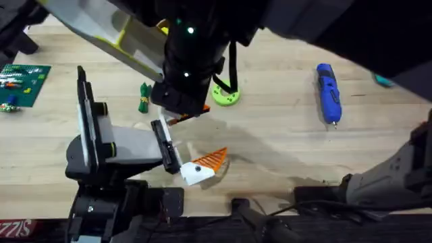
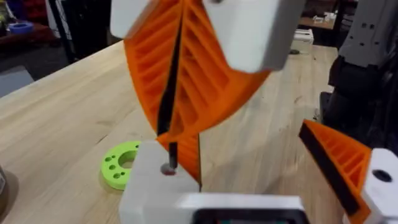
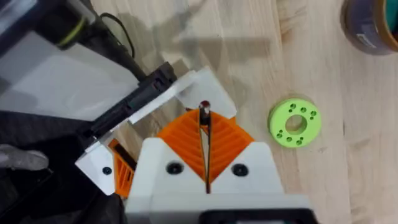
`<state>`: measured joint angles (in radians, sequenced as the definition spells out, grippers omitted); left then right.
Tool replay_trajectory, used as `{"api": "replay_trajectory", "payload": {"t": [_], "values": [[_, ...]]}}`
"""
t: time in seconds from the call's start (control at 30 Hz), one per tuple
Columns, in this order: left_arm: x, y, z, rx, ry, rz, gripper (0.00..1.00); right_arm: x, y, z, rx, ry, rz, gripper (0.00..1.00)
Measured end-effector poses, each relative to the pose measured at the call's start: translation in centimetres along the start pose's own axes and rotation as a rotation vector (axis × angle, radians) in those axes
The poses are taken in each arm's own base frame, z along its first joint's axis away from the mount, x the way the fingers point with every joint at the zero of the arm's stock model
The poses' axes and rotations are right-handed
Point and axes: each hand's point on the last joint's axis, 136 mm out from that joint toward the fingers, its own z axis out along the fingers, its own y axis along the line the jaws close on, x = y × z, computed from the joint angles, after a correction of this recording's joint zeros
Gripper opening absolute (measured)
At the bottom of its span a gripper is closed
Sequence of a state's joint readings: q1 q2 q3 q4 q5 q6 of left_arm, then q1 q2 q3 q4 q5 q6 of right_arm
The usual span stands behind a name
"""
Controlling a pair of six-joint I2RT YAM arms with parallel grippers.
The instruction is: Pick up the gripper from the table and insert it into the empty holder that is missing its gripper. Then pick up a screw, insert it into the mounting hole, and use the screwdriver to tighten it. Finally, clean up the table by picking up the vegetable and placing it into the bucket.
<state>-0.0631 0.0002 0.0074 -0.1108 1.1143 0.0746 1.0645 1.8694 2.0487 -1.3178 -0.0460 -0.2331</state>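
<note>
From overhead, your ribbed orange gripper point(image 1: 206, 163) lies on the grainy wooden tabletop point(image 1: 283, 135) beside the grey holder point(image 1: 111, 145). The blue screwdriver point(image 1: 329, 92) lies well apart. In both wrist views the fingers (orange, ribbed) point(image 2: 186, 81) point(image 3: 205, 149) press together.

The table point(image 1: 283, 128) is made of light wood planks, and soft shadows lie across it. Past its far edge the room is dark. A dark shelf point(image 2: 25, 18) stands back there.
</note>
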Motion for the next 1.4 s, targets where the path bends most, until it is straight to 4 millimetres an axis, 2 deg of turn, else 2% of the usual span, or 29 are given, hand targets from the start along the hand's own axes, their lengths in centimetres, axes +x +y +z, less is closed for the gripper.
{"api": "replay_trajectory", "payload": {"t": [0.3,0.93,1.4], "values": [[0.0,0.0,0.0,0.001,0.000,-0.014,0.983,0.1,-0.1,1.2,-0.006,0.029,0.003,0.004],[0.0,0.0,0.0,0.000,0.000,-0.011,0.983,0.6,-0.7,1.2,0.034,0.053,0.002,0.004],[0.0,0.0,0.0,0.000,0.000,-0.011,0.983,0.4,-0.1,1.3,-0.005,0.042,0.002,0.004]]}}
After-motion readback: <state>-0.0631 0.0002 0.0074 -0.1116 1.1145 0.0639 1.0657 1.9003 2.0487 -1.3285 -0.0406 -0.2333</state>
